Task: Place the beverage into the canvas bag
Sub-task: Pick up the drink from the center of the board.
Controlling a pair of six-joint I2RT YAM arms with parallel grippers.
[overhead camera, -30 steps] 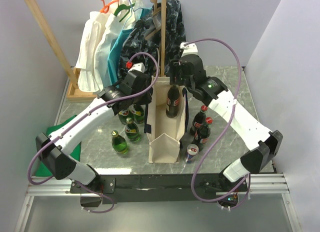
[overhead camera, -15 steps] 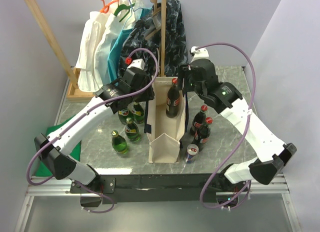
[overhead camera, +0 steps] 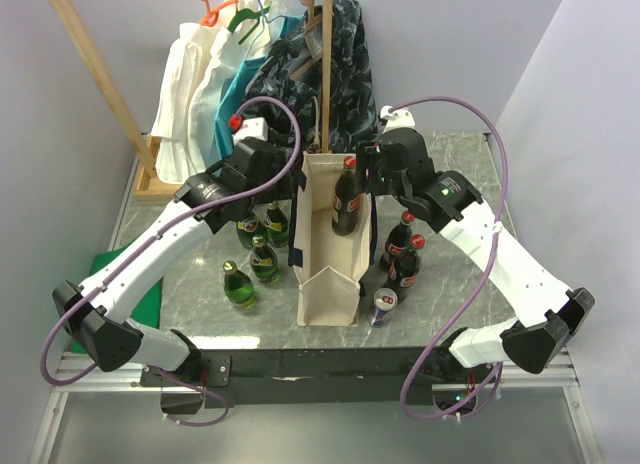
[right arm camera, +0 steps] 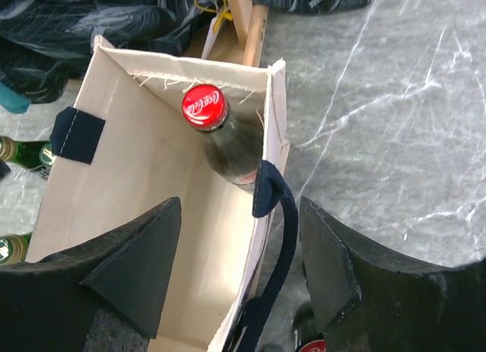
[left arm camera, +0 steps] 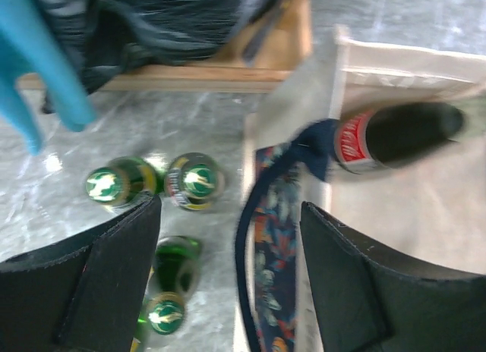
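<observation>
Now shows cola bottle point(overhead camera: 345, 196) standing inside canvas bag point(overhead camera: 328, 274) mid-frame, left gripper point(left arm camera: 228, 215) and right gripper point(right arm camera: 239, 208) both spread apart.

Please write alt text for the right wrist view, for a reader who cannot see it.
A cola bottle with a red cap sits inside the open canvas bag, near its far right corner. The right pincer is open above the bag, which rests on a grey marble table.
</observation>
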